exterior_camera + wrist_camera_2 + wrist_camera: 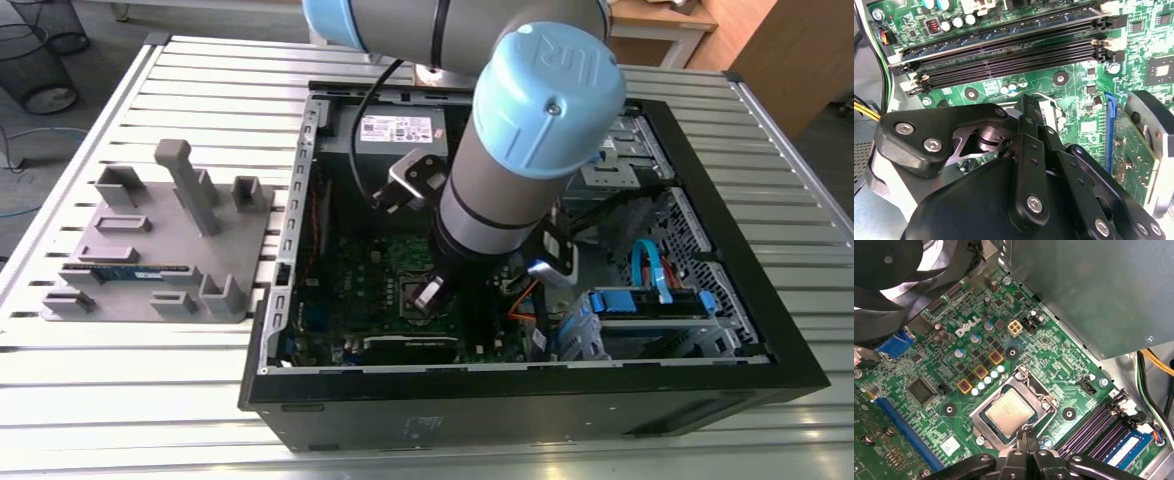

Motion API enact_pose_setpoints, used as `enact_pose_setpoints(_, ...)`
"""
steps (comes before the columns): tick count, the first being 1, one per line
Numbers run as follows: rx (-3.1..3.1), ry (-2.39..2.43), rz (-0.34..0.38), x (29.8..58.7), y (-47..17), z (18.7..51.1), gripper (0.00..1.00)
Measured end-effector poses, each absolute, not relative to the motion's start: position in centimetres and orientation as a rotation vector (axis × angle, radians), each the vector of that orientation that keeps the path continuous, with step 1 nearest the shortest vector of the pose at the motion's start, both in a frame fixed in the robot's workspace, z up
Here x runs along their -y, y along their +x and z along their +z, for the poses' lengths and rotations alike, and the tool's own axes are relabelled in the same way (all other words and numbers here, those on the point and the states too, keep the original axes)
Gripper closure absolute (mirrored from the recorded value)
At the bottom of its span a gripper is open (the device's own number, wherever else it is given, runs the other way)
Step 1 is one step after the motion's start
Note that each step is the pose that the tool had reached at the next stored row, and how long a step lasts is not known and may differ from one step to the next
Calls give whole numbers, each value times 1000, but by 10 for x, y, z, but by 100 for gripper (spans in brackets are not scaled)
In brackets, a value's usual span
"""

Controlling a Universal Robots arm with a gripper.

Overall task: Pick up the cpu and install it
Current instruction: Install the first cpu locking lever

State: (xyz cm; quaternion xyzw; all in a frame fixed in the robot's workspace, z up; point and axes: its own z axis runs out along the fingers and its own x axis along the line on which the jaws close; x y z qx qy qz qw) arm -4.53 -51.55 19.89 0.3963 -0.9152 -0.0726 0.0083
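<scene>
The cpu (1010, 411), a small square chip with a shiny silver-grey top, lies flat in the open socket frame (1040, 390) on the green motherboard (974, 347) in the first wrist view. My gripper (1027, 434) hangs just over the socket's edge beside the chip, its two black fingers pressed together with nothing between them. The exterior view has the arm reaching down into the computer case (534, 385), with the gripper (427, 293) low over the board's middle. The second wrist view shows the gripper's black linkage (1024, 165) above the board.
Memory slots (1004, 55) run along one side of the socket, and a metal lever (1046, 97) sticks up near it. A fan (899, 265) and the power supply (395, 128) crowd the case. Blue cables (649, 265) lie on the exterior view's right. A grey fixture plate (160, 245) holds a memory stick (127, 270).
</scene>
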Motion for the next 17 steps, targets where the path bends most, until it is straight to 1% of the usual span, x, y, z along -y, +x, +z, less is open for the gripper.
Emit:
enact_pose_setpoints(8,2863,1234,-229,521,-45,199,89)
enact_pose_setpoints(17,2867,1226,-232,521,-45,201,89)
